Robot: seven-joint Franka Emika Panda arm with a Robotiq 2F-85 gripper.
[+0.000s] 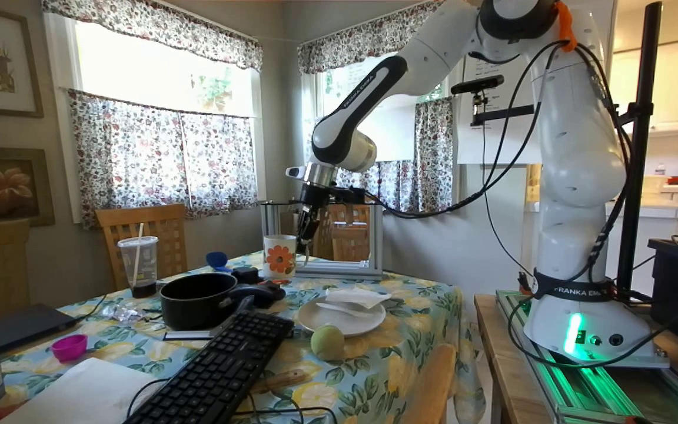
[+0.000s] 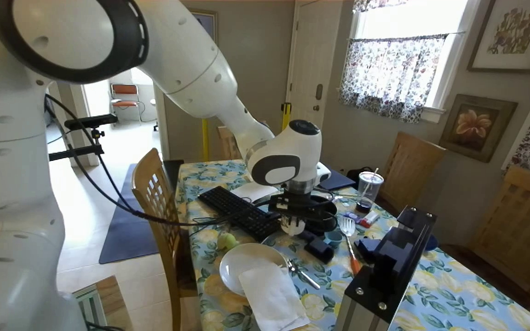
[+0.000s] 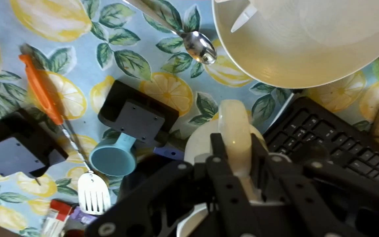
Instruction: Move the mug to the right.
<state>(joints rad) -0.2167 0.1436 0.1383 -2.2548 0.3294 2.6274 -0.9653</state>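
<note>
The mug (image 1: 280, 257) is white with an orange-red flower and also shows in an exterior view (image 2: 292, 226). My gripper (image 1: 303, 242) points down at the mug's side. In the wrist view my gripper (image 3: 237, 141) has one black finger on each side of the mug's pale handle, shut on it. The mug's white body (image 3: 198, 142) is partly hidden behind the fingers. The mug hangs upright and appears raised above the table, near the end of the keyboard.
Around the mug are a black pot (image 1: 183, 306), a keyboard (image 1: 215, 368), a white plate (image 1: 309, 321) with a napkin, and a green ball (image 1: 327, 343). A metal frame (image 2: 387, 271) stands close by. A blue measuring cup (image 3: 113, 160) and an orange-handled spatula (image 3: 41, 92) lie beside black blocks.
</note>
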